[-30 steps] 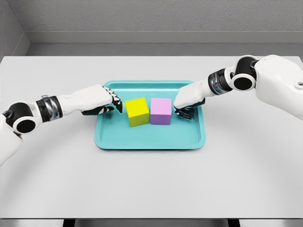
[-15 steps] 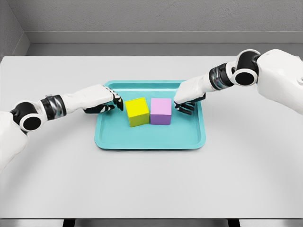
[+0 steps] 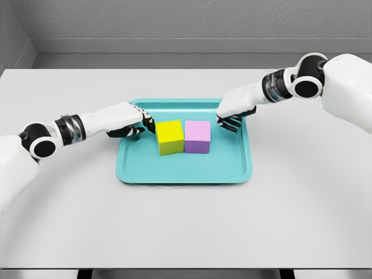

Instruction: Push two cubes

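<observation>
Yellow cube [image 3: 170, 136] and purple cube [image 3: 197, 136] touching on tray [image 3: 185, 174]. Left hand [image 3: 129, 120] and right hand [image 3: 235, 111] curled, holding nothing, beside them. Left hand still pushing yellow cube against purple; right hand retreating.
</observation>
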Action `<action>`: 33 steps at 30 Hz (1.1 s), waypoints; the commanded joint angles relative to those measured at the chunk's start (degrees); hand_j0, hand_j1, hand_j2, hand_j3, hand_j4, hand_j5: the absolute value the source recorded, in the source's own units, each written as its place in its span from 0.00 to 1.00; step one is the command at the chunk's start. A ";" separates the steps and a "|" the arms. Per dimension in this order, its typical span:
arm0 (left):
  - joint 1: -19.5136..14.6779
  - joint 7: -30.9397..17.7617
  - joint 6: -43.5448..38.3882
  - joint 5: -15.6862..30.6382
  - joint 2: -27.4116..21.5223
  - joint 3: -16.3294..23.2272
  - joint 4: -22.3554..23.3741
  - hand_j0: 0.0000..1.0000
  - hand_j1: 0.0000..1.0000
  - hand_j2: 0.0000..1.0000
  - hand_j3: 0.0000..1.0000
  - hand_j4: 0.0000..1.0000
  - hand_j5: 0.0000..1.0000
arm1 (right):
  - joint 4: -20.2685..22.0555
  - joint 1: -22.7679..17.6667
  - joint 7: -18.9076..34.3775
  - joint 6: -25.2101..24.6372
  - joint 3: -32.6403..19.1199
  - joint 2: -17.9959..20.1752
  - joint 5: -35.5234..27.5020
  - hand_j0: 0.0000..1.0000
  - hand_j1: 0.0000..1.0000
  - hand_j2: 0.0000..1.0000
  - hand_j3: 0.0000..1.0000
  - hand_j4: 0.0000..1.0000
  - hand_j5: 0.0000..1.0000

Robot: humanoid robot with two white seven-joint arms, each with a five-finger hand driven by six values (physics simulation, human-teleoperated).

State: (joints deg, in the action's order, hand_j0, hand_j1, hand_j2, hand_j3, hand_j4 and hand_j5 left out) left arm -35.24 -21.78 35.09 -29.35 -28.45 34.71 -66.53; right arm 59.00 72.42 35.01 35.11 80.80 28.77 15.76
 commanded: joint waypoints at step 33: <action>-0.97 -2.91 -0.09 14.94 -10.92 -0.08 -9.31 0.54 0.54 0.54 0.54 0.54 0.54 | -4.77 -1.23 -0.01 -0.11 -8.29 13.06 -0.38 0.67 0.67 0.67 0.67 0.67 0.67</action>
State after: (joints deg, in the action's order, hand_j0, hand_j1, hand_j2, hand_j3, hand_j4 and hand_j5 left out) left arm -36.21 -24.73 35.12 -18.39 -36.23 34.75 -72.92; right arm 56.76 71.10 35.01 35.12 73.44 39.29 15.51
